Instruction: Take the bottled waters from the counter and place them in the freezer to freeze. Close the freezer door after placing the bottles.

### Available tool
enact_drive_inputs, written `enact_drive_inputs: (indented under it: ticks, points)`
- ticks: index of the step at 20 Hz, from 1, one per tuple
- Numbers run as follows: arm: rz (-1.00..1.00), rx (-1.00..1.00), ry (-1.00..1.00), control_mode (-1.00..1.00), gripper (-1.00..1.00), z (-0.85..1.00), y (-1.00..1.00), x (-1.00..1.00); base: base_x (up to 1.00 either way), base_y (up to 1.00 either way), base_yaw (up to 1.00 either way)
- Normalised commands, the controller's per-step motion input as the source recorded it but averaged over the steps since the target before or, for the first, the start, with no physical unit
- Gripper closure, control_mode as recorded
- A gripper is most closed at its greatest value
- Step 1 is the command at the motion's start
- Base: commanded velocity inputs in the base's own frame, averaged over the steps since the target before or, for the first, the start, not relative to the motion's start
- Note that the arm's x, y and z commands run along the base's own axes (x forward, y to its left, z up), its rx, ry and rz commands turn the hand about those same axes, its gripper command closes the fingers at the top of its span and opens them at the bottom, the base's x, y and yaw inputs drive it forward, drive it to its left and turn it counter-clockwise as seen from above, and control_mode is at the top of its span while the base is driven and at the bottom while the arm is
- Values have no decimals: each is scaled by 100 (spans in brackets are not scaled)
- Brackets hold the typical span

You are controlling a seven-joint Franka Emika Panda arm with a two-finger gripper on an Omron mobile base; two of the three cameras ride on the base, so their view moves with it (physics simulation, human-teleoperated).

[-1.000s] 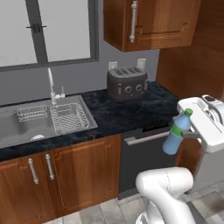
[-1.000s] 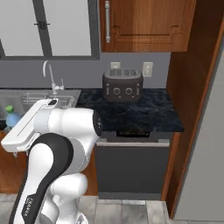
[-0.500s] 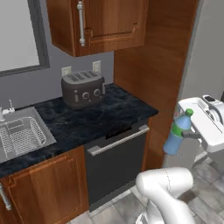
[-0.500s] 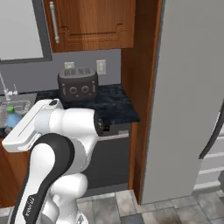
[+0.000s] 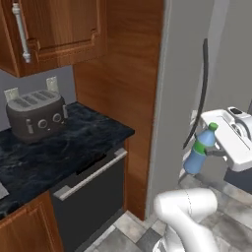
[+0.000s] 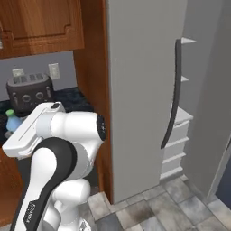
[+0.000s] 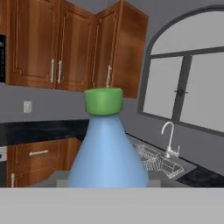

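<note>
The fingers (image 5: 212, 152) are clamped on the pale blue bottle (image 5: 198, 150), held in the air before the grey freezer (image 5: 184, 93). Its green cap (image 7: 103, 101) points upward, well clear of the worktop (image 5: 59, 147).

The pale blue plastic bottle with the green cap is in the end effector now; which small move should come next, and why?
Probably carry the pale blue plastic bottle with the green cap rightward, past the tall grey door with the long dark handle, toward the white shelves. The end effector is shut on the bottle, the door stands open, and the bottle hangs in front of it, outside the compartment.
</note>
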Motion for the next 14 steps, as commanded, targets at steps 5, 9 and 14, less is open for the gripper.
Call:
enact_drive_inputs:
  ticks: [5,9,14]
  points:
    - [0,0,0,100,100,0,0,0,13,-63,-28]
    - [0,0,0,100,100,0,0,0,37,-65,-10]
    - [0,0,0,100,100,0,0,0,38,-60,0]
